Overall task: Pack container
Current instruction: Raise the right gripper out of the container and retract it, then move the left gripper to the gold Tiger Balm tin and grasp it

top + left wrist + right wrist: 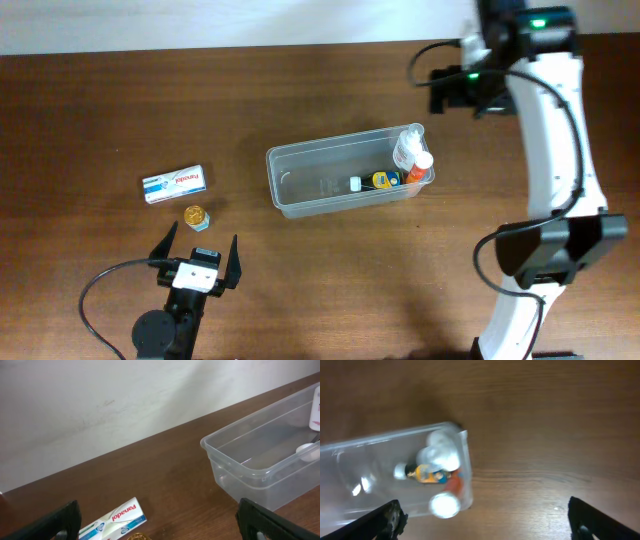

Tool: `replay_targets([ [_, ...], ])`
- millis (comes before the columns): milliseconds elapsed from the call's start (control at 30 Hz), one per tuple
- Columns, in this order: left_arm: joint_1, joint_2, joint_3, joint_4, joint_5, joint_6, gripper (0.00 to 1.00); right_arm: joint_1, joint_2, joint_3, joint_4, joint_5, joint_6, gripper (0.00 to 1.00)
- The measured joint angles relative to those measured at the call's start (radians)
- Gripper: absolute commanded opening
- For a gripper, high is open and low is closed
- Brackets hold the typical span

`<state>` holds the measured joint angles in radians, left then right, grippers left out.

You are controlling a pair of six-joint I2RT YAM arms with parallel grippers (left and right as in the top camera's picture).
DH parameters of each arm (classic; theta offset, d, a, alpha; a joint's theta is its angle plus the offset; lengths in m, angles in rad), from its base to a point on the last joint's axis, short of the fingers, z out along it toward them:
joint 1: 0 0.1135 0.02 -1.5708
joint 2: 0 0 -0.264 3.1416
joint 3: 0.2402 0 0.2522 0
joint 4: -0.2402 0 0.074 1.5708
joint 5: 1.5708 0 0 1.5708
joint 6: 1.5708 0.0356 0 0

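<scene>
Left pincer (203,241) and right pincer (485,516) gape empty; the clear, rimmed container (300,190) holds small bottles (408,151).

Clear glossy plastic container (310,182), matt wooden table (100,100).

a dark brown wooden table (330,300) fills nearly all of the overhead view, its grain running left to right. along its far edge stands a plain off-white wall (200,20). in the left wrist view the wall shows a few faint scuffs and soft, uneven shading. the light is even and diffuse. the tabletop has a dull sheen and only faint shadows.
</scene>
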<state>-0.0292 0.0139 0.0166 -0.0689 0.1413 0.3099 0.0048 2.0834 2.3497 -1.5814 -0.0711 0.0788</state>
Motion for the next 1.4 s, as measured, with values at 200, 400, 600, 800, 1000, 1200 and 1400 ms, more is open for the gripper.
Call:
replay_targets([
  [200, 0.0, 0.0, 0.0, 0.0, 0.0, 0.0, 0.99, -0.13, 0.0, 0.0, 0.019, -0.011, 0.019, 0.98],
  [400, 0.0, 0.0, 0.0, 0.0, -0.013, 0.0, 0.99, -0.204, 0.0, 0.0, 0.023, -0.017, 0.026, 0.98],
  [600, 0.0, 0.0, 0.0, -0.011, -0.091, 0.0, 0.99, -0.22, 0.0, 0.0, 0.023, -0.018, 0.027, 0.99],
  [800, 0.0, 0.0, 0.0, -0.011, -0.119, 0.0, 0.99, -0.22, 0.0, 0.0, 0.023, -0.018, 0.026, 0.98],
  [1000, 0.0, 0.0, -0.002, 0.059, -0.126, 0.0, 1.0, -0.22, 0.0, 0.0, 0.023, -0.018, 0.027, 0.98],
  [1200, 0.005, 0.044, 0.09, -0.099, -0.098, 0.0, 1.0, -0.22, 0.0, 0.0, 0.024, -0.021, 0.027, 0.98],
  [1400, 0.048, 0.385, 0.42, -0.286, -0.087, -0.017, 0.99, -0.22, 0.0, 0.0, 0.025, -0.024, 0.026, 0.98],
])
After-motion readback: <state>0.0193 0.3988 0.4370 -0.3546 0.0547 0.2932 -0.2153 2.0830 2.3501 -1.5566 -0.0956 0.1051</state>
